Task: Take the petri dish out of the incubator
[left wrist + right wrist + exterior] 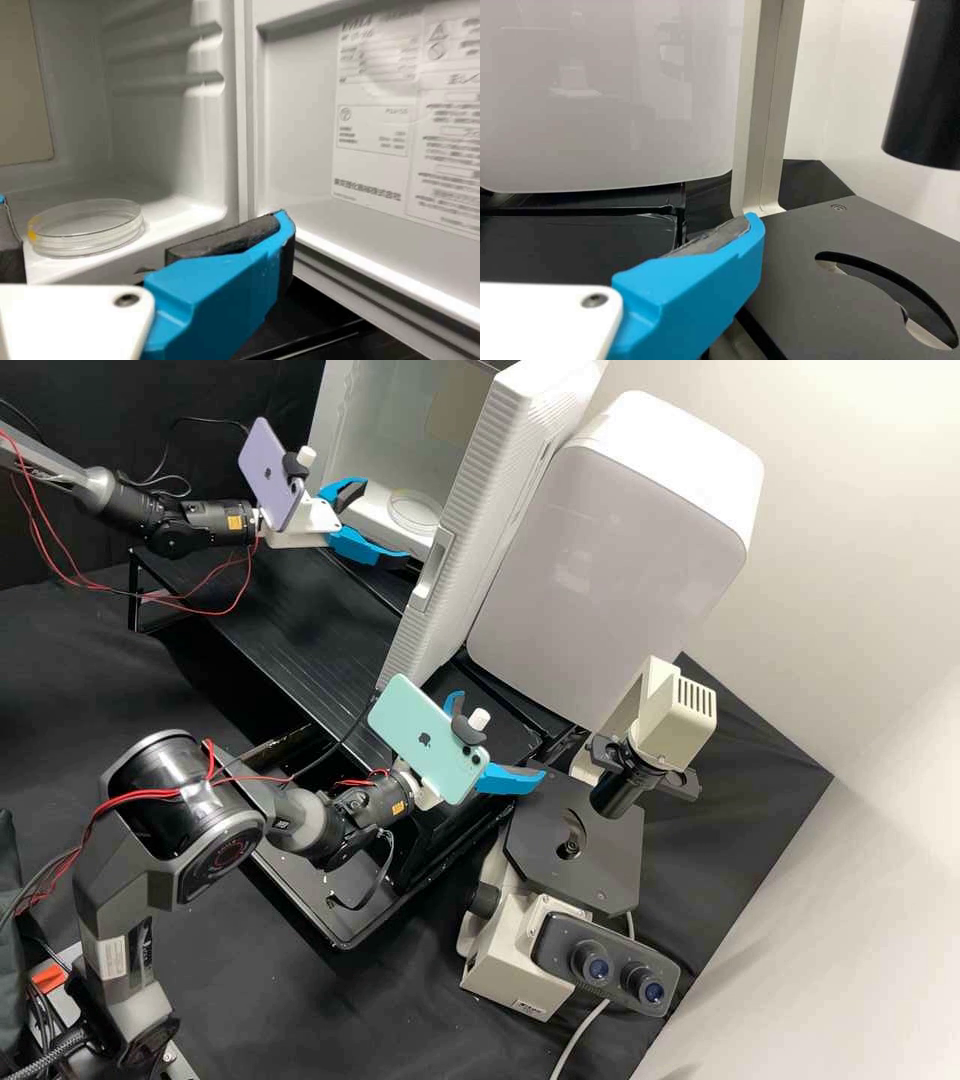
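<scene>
Left gripper fingers stand apart at the open incubator mouth, the petri dish just beyond on its floor (clear, untouched). Right gripper fingers apart, beside the microscope stage.

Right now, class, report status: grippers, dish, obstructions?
Left gripper open at incubator mouth. Right gripper open by microscope stage. Petri dish inside incubator, not gripped. Door open, path clear.
</scene>
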Robot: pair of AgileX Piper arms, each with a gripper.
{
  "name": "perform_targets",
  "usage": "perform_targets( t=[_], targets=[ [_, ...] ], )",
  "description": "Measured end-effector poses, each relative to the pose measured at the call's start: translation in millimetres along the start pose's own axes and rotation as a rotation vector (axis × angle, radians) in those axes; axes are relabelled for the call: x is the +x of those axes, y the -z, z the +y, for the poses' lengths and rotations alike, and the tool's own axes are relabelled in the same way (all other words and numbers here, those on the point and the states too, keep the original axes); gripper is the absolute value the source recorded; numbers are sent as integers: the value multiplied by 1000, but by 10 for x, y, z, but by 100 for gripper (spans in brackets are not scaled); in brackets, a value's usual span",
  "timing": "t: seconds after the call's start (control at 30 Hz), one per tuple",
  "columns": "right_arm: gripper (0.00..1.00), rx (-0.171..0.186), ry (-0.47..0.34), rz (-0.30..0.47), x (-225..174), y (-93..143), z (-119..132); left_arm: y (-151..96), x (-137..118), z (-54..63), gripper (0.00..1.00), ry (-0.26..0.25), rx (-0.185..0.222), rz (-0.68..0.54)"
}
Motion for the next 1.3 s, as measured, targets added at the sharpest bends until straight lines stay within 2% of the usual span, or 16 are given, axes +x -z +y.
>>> perform_targets(
  t=[0.1, 0.4, 0.63, 0.77, 1.07, 1.3],
  targets=[
    [100, 0, 0, 0, 0, 0, 0, 12, 98, -21, 100, 21, 0, 12],
    [100, 0, 0, 0, 0, 0, 0, 70, 355, 3, 100, 25, -22, 81],
    [100, 0, 0, 0, 0, 0, 0, 181, 504, -8, 100, 35, 20, 173],
    [100, 0, 0, 0, 0, 0, 0, 246, 562, 19, 100, 36, 12, 210],
    [100, 0, 0, 0, 0, 0, 0, 274, 666, 46, 100, 45, 26, 236],
    [100, 0, 0, 0, 0, 0, 0, 261, 725, 100, 100, 38, 10, 249]
  ],
)
